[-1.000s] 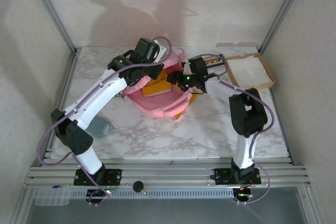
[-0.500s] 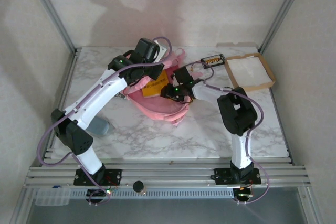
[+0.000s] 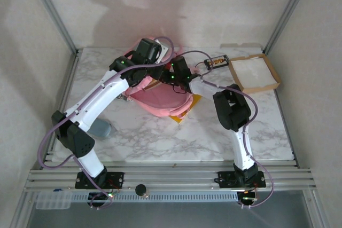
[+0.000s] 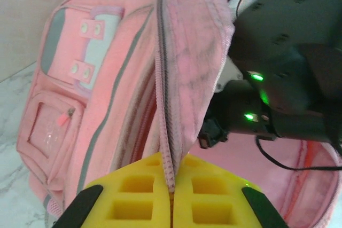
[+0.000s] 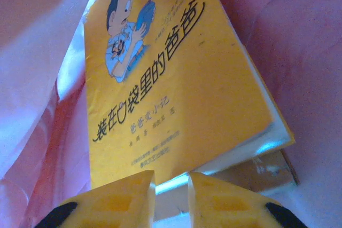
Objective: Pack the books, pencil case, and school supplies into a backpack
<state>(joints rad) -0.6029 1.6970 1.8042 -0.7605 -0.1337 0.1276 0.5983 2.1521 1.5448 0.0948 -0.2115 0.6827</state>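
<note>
The pink backpack lies at mid-table with its mouth held up. My left gripper is shut on the zipper edge of its pink flap; from above this gripper sits at the bag's far side. My right gripper reaches into the bag. Its jaws stand a narrow gap apart, just short of a yellow book with a cartoon figure. White page edges show through the gap. A brown book lies under the yellow one. Another yellow corner pokes out beneath the bag.
A brown tray with white inside stands at the back right. Beside it lies a small black box with orange pieces. A grey-blue pouch rests by the left arm; whether it is the pencil case I cannot tell.
My right arm swung left from the bag's right edge into its mouth while its jaws narrowed. The books went deeper into the bag and now only an edge of them shows from above. The left arm stayed put.
</note>
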